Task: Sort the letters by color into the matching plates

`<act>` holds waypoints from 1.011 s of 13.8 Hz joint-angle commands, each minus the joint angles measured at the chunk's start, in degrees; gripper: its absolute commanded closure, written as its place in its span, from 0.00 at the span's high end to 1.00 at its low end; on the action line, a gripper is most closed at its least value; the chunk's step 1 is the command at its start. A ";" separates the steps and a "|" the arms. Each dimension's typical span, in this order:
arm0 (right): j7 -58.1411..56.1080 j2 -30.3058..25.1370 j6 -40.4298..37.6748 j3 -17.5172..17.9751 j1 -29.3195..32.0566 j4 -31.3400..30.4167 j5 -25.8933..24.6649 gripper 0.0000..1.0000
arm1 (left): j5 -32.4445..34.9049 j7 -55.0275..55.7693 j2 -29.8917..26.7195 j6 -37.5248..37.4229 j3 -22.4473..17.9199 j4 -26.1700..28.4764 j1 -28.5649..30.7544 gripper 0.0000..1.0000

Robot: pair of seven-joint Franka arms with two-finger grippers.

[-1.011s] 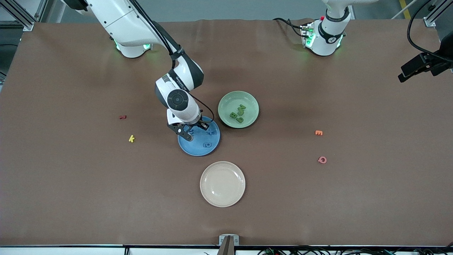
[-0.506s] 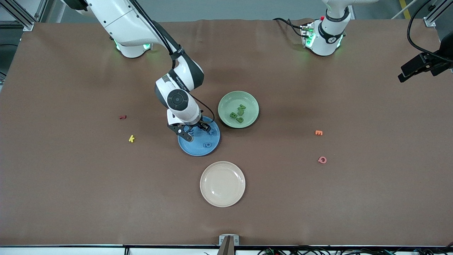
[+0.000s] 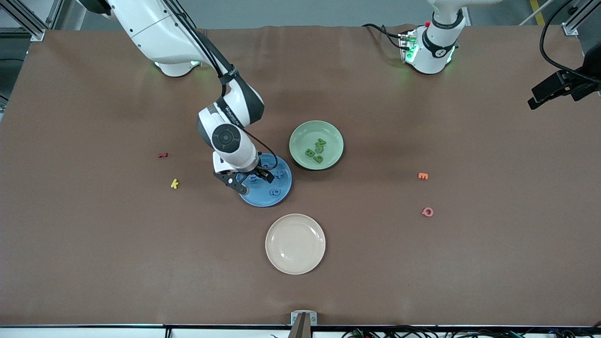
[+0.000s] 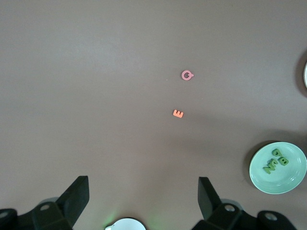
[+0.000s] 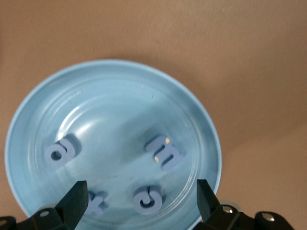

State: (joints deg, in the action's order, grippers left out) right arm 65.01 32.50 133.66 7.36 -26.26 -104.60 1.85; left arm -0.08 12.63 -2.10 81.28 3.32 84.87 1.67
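Both fingers of the right gripper (image 3: pixel 247 181) spread wide, empty, over the blue plate (image 3: pixel 278 197).

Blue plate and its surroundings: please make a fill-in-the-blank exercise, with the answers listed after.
1. The blue plate holds ____ blue letters.
2. The open right pincer is over the ____ plate.
3. The green letters lie in the pale ____ plate.
4. The cream plate holds ____ letters.

Answers: four; blue; green; no
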 commanded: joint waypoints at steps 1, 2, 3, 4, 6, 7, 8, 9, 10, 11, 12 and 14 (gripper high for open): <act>-4.61 -0.33 -3.57 0.64 2.70 1.24 -0.71 1.00 | 0.17 -0.67 0.52 -0.24 0.11 -1.54 0.18 1.00; -6.71 -1.20 -4.89 0.64 4.01 1.24 -0.62 1.00 | 0.17 -0.59 0.52 -0.24 0.11 -1.64 0.18 1.00; -8.82 -2.08 -6.64 0.64 4.89 1.24 -0.71 1.00 | 0.17 -0.76 0.43 -0.24 0.02 -1.64 0.18 1.00; -11.37 -2.96 -8.75 0.55 6.12 1.24 -0.71 1.00 | 0.17 -0.76 0.43 -0.24 0.02 -1.64 0.18 1.00; -18.65 -5.94 -12.88 0.55 10.15 1.15 -1.06 1.00 | 0.08 -0.76 0.43 -0.24 0.02 -1.64 0.26 1.00; -22.95 -7.26 -14.90 0.55 12.44 1.06 -1.06 1.00 | 0.08 -0.67 0.52 -0.24 0.02 -1.64 0.26 1.00; -26.65 -8.58 -16.75 0.55 14.20 1.06 -1.06 1.00 | 0.08 -0.67 0.52 -0.16 0.02 -1.64 0.26 1.00; -30.60 -10.07 -18.94 0.55 16.48 0.98 -1.06 1.00 | 0.08 -0.67 0.61 -0.07 0.02 -1.72 0.26 1.00; -34.82 -12.09 -20.88 0.29 17.72 0.80 -1.06 1.00 | 0.17 -0.67 0.61 0.02 0.02 -1.73 0.26 1.00; -39.64 -13.76 -23.59 -1.45 19.04 0.89 -1.06 1.00 | 0.17 -0.67 0.61 0.02 0.02 -1.73 0.26 1.00; -44.22 -15.52 -25.97 -3.38 19.66 1.06 -1.06 1.00 | 0.17 -0.67 0.61 0.02 0.02 -1.90 0.26 1.00; -56.42 -18.77 -30.46 -6.90 22.20 1.68 -1.06 1.00 | 0.08 -0.67 0.69 0.11 0.02 -2.34 0.26 1.00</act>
State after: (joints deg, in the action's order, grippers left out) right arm 17.26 17.43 106.36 2.39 -6.14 -102.32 0.97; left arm -0.08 12.63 -2.08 81.43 3.31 84.24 1.77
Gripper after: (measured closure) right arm 0.000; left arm 0.000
